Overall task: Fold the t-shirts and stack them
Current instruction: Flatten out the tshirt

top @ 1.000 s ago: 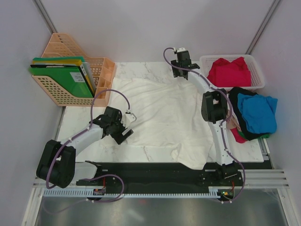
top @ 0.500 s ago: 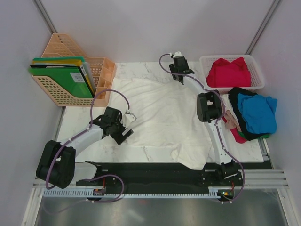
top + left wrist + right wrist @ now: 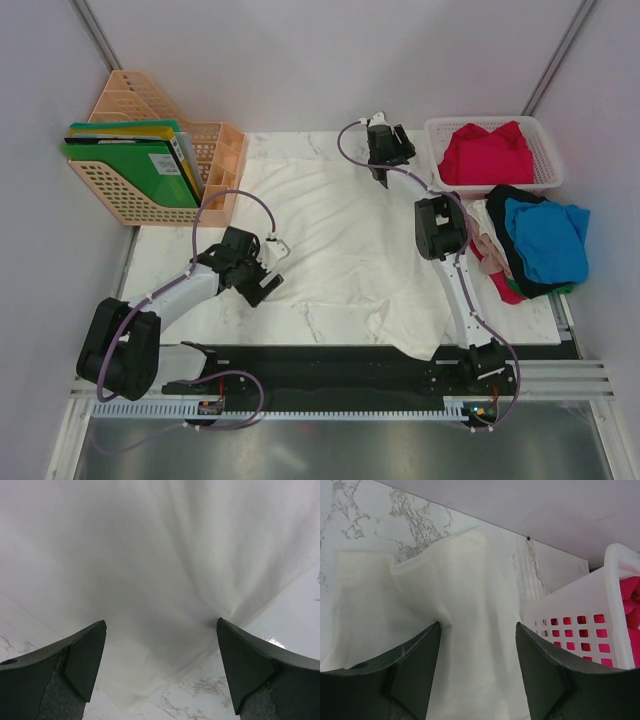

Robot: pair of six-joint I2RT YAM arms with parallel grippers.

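White t-shirt (image 3: 340, 235) lies spread and wrinkled over the middle of the marble table (image 3: 165, 255), reaching from the far edge to the near one. At the near right, one part of it hangs over the table's front edge onto the black strip (image 3: 300, 360) there.

The left gripper (image 3: 262, 287) is at the shirt's left edge. Its jaws stand wide apart and hold nothing. In the left wrist view a corner of the cloth lies on the marble between the two fingers (image 3: 85, 655). Whether the tips touch the cloth cannot be told.

The right gripper (image 3: 383, 160) is over the shirt's far right corner, close to the back wall. Its jaws are also apart, with nothing clamped between them. In the right wrist view the cloth's far edge lies below and between the fingers (image 3: 415, 665), and bare marble shows beyond it.

Just beside that corner, to the right, stands a white basket (image 3: 432, 127) with a red t-shirt (image 3: 487, 152) bunched inside. In front of the basket, at the table's right edge, is a loose heap of clothes. A blue t-shirt (image 3: 547, 238) is on top of a black t-shirt (image 3: 505, 197), and a beige t-shirt (image 3: 483, 248) shows at the heap's left side. The heap lies just beside the white shirt's right edge.

At the far left corner, right beside the white t-shirt, a peach rack (image 3: 218, 140) holds green folders (image 3: 135, 165) standing on edge.
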